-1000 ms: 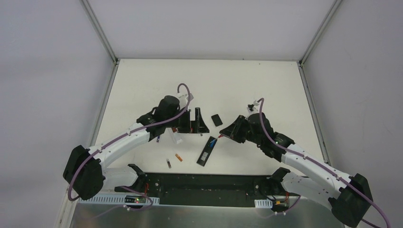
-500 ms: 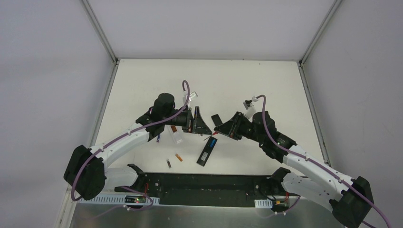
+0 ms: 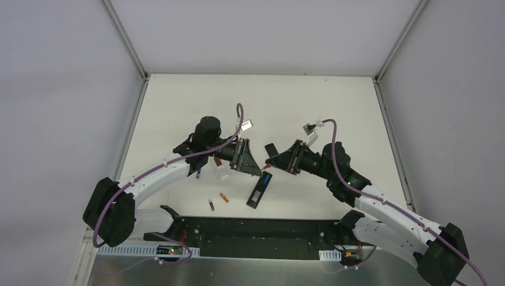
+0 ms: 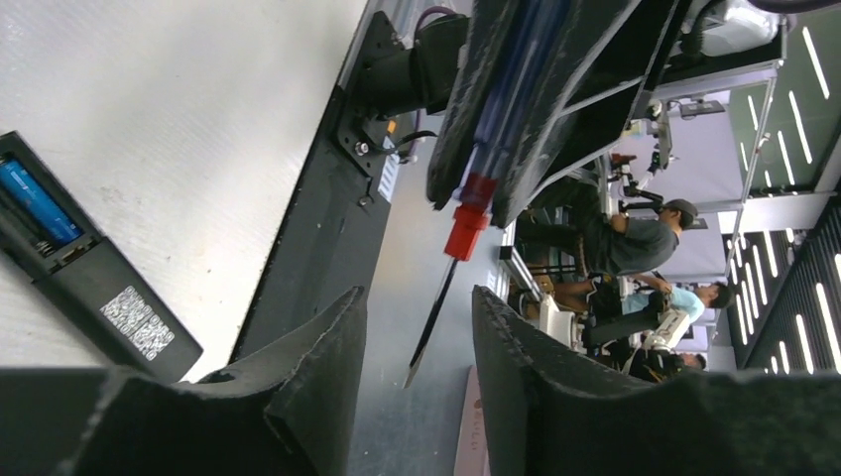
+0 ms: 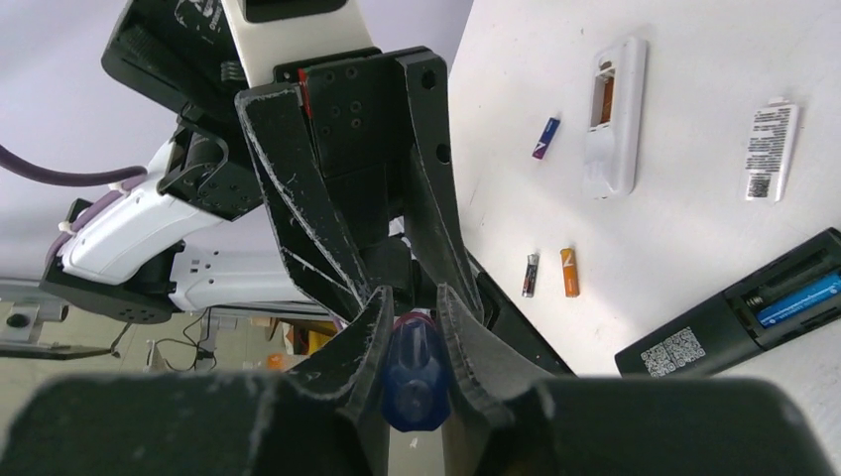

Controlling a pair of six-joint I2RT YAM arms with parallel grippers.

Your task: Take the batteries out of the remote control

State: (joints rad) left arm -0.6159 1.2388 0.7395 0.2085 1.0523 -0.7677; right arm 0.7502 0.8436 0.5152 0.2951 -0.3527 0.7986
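Handover step, I'd judge: right gripper (image 5: pixel 414 302) clamps the blue-handled screwdriver (image 5: pixel 412 382), while left gripper (image 4: pixel 419 297) is half open, empty, its jaws facing the tip. The black remote (image 3: pixel 259 192) lies mid-width on the bench (image 3: pixel 178 107), toward its near edge, with a blue battery (image 3: pixel 267 177) in its bay. Next: close squarely on the shaft.

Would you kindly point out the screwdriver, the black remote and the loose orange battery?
screwdriver (image 5: pixel 415 385): right wrist view, blue handle end.
black remote (image 5: pixel 714 332): right wrist view, back casing beside its label.
orange battery (image 5: pixel 568 273): right wrist view, middle of the cell.
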